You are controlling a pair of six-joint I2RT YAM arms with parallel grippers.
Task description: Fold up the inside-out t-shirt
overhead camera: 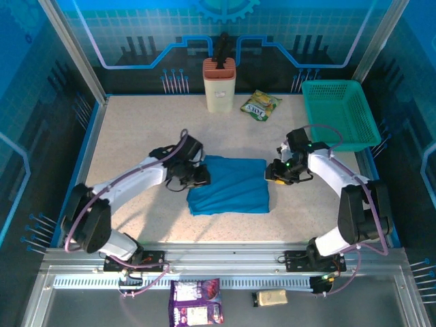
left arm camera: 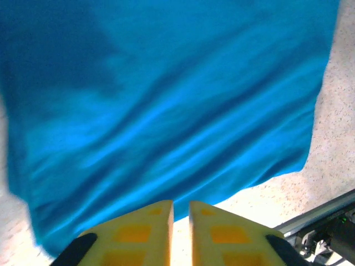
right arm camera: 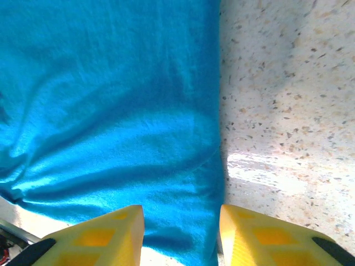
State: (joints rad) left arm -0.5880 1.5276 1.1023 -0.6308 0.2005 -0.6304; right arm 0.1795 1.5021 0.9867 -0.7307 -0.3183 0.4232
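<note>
the t-shirt [overhead camera: 229, 185] lies folded left of the basket [overhead camera: 337, 112]. right gripper [right arm camera: 180, 213], spread, straddles its basket-side edge; left gripper [left arm camera: 181, 204], almost pressed together, at the opposite edge. best pinch both edges evenly.

No readable text or labels

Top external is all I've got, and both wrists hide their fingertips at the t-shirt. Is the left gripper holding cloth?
Observer: No. On the left wrist camera the left gripper has its fingers almost together, with pale table showing between them and the t-shirt edge just beyond their tips.
Operator: And the right one?
Observer: The right gripper is open, straddling the t-shirt's side edge, cloth lying between its fingers.
</note>
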